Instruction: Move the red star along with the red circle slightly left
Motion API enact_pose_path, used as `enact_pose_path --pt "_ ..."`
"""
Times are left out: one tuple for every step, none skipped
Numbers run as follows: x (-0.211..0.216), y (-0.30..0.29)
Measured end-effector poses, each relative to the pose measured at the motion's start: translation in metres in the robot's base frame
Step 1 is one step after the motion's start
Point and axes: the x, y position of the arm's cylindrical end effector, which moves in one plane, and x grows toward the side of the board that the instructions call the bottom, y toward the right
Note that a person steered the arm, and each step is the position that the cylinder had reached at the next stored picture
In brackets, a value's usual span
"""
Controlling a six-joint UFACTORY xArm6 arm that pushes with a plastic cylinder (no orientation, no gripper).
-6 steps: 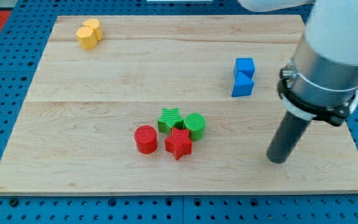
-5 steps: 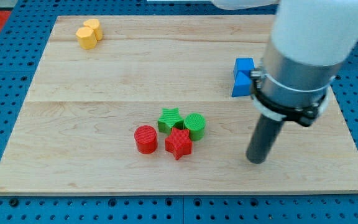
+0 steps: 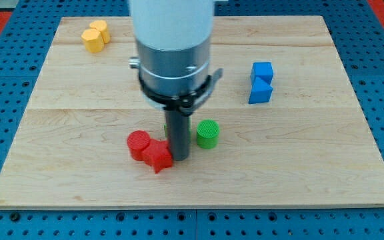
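A: Where's my tip (image 3: pixel 179 158) rn?

B: Down on the board (image 3: pixel 79 93), pressed against the view's right side of the red star (image 3: pixel 157 157). No jaws on this rig, just a bare rod, so nothing to open or close; it only shoves.

A: And the red circle (image 3: pixel 139 145)?

B: Touching the star on its far side from the tip, a bit toward the view's top. So tip, star, circle sit roughly in a row, w/ both reds on the view's left of the rod.

A: Other stuff nearby?

B: Green circle (image 3: pixel 207 133) just to the view's right of the rod, apart from the reds. A sliver of green shows at the rod's edge, prob another block, shape hidden. Blue blocks (image 3: pixel 261 82) well off to the right, yellow blocks (image 3: pixel 95 35) far off top-left.

A: Progress?

B: Judging by the contact, the push looks underway. The pair seems clear of the greens. "Slightly" means not much is left, maybe a small nudge more, then back off.
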Motion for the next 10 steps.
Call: enact_pose_path --pt "0.000 -0.024" --pt "0.014 -0.024" --pt "0.019 -0.024" --pt "0.019 -0.025" --pt "0.020 -0.036" --pt "0.029 -0.051" --pt "0.032 -0.067" --pt "0.039 -0.068" --pt "0.048 -0.068" --pt "0.049 -0.075"
